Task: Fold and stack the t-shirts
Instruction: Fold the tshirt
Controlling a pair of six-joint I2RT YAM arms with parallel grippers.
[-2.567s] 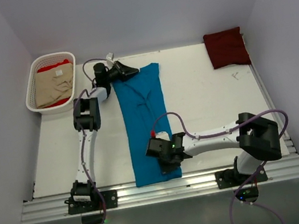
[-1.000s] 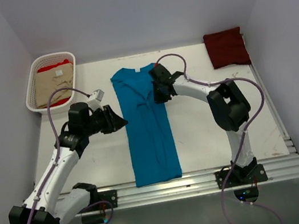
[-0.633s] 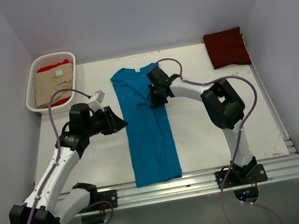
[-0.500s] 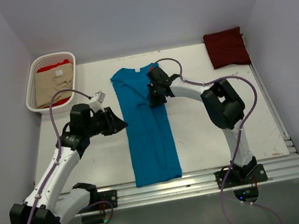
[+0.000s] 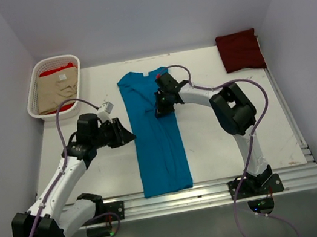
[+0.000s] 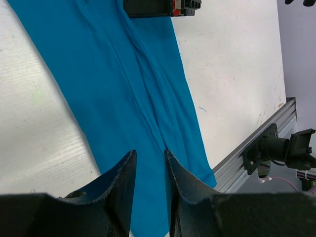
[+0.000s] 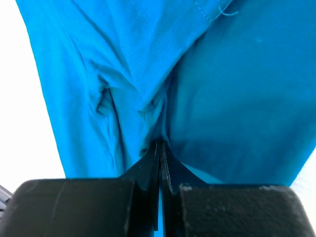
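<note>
Centrally on the white table point(image 5: 227, 125), a teal-blue t-shirt point(image 5: 161, 149) is laid out as a long narrow strip, running from 12 o'clock to 6 o'clock, with its collar at the 12 o'clock end. The right gripper point(image 5: 160, 108) is set down on the shirt's upper half, towards the 3 o'clock edge. In the right wrist view its fingers point(image 7: 148, 165) are seen pressed together on a pinch of the teal cloth, and creases are gathered towards the tips. The left gripper point(image 5: 130, 137) is held just beside the strip's 9 o'clock edge. Its jaws are parted by a narrow gap, and nothing is gripped between them. A dark maroon t-shirt point(image 5: 240, 50) is folded at the table's 1 o'clock corner. At 10 o'clock, a beige t-shirt point(image 5: 56, 93) is piled over a bright red t-shirt point(image 5: 56, 69) inside a white basket point(image 5: 53, 115).
</note>
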